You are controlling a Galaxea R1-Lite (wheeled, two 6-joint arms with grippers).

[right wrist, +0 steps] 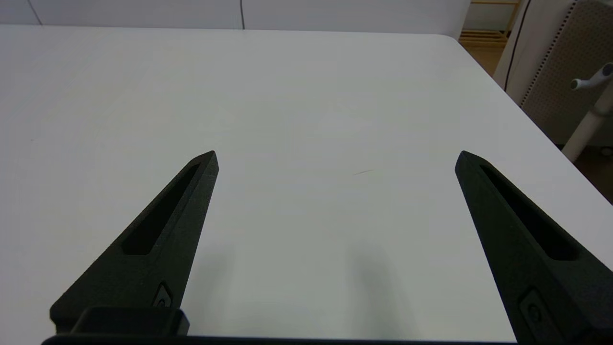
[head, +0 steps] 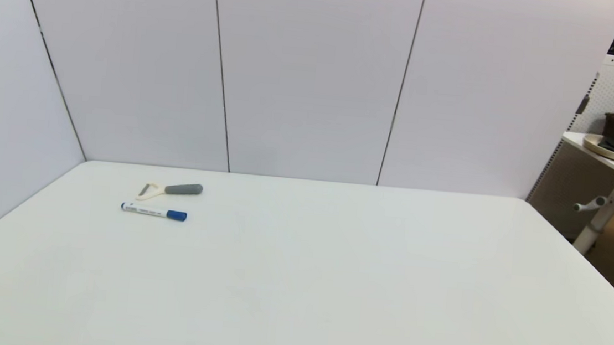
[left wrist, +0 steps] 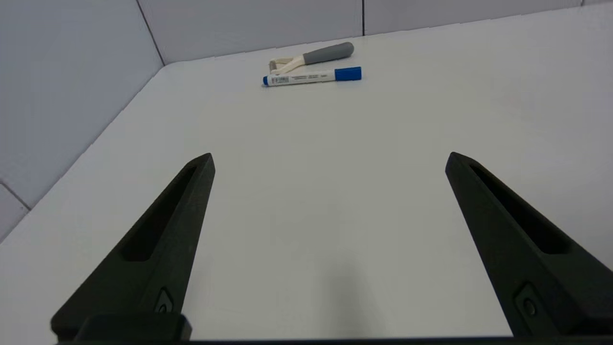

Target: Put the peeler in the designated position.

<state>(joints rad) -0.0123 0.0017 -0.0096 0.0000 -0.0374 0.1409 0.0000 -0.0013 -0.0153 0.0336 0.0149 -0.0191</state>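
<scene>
The peeler (head: 170,190) lies at the counter's (head: 330,286) far left, just beside a marker (head: 153,211). Both hands are held wide open — left hand (left wrist: 329,160), right hand (right wrist: 336,158) — well short of it. The marker could be nudged or grabbed instead — they lie so close.

I see the peeler (head: 170,190) lying flat on the white tabletop, far back on my left side, near the rear wall. Its cream-white forked head points left and its rounded grey handle points right. From my left wrist camera the peeler (left wrist: 311,56) shows the same way, lying loose with the thin blade across the fork barely visible.
</scene>
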